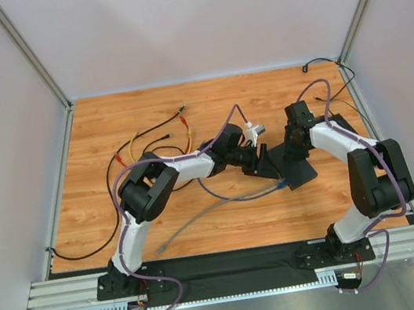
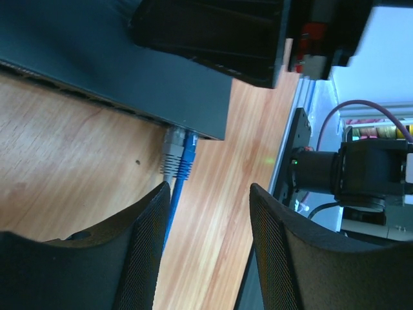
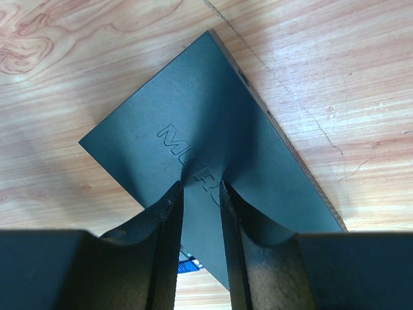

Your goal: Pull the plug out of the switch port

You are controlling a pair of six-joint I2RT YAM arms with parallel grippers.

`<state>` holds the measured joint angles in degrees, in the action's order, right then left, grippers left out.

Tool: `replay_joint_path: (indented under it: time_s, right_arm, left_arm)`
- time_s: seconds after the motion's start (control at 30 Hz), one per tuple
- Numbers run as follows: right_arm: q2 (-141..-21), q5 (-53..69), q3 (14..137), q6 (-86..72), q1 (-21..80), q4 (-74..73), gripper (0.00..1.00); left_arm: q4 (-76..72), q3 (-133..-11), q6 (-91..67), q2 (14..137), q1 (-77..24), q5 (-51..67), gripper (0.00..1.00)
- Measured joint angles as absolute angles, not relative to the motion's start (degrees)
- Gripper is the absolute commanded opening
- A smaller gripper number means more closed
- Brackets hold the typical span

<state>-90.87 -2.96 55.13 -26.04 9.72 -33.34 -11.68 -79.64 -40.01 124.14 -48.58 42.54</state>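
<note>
The flat black switch box point(image 1: 299, 173) lies on the wooden table right of centre. In the left wrist view a grey plug point(image 2: 172, 150) and a blue plug point(image 2: 188, 154) sit side by side in ports on the edge of the switch box point(image 2: 116, 71). My left gripper point(image 2: 210, 190) is open and empty a short way in front of them, with the blue cable point(image 2: 174, 206) running along its left finger point(image 2: 145, 248). My right gripper point(image 3: 199, 190) rests its fingertips on the box's top point(image 3: 193, 110), jaws a little apart, holding nothing. The blue plug point(image 3: 191, 264) peeks out below.
The blue cable point(image 1: 253, 193) and a grey cable point(image 1: 194, 222) trail left from the switch across the table. Loose red, yellow and black wires point(image 1: 150, 145) lie at back left. A black cord point(image 1: 323, 62) lies at the back right corner. Walls enclose the table.
</note>
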Motion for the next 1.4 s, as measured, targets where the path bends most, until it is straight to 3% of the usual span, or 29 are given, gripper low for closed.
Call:
replay_joint_path:
  time_s: [0.3, 1.03, 1.4]
  right_arm:
    - [-90.87, -2.94, 55.13, -26.04, 9.72, -33.34, 0.31]
    - [-90.87, -2.92, 55.13, -26.04, 9.72, -33.34, 0.31]
    - [-90.87, -2.94, 55.13, -26.04, 9.72, -33.34, 0.31]
  left_arm:
    - [-11.9, -80.44, -41.65, 127.7, -48.73, 40.82, 0.59]
    - [-19.94, -82.26, -54.17, 132.94, -51.03, 36.16, 0.42]
    - [-20.51, -82.19, -55.46, 133.38, -51.0, 35.75, 0.27]
